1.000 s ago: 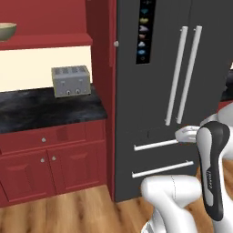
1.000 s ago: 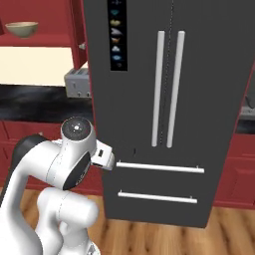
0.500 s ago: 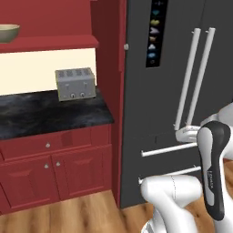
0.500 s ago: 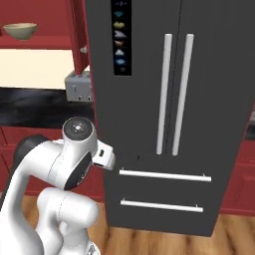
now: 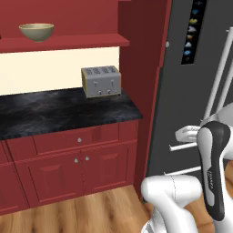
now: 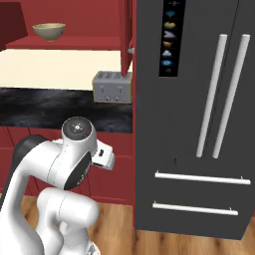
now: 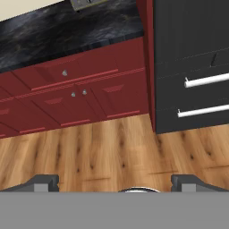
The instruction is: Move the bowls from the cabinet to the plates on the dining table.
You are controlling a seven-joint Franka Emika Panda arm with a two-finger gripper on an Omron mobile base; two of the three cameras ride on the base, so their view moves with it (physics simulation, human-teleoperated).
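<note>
Jaws wide apart and empty, gripper [image 7: 114, 181] pointing down at the wood floor [image 7: 112, 152], arm tucked low in front of the fridge [image 6: 199, 114]. Red base cabinets [image 7: 76, 96] and the black stone counter [image 5: 59, 111] lie ahead of the hand, with a silver toaster [image 5: 101, 81] on the counter. Olive-tan bowl [image 5: 37, 31] sits upright on the red shelf of the cabinet [image 5: 63, 43], high and well apart from the gripper. Second bowl, plates and dining table can't be located from these views. Step in hand looks like the approach to the cabinet; no bowl picked yet. Next move likely calls for getting the base nearer the shelf, raising the arm, and bringing the open jaws over the bowl's rim.
</note>
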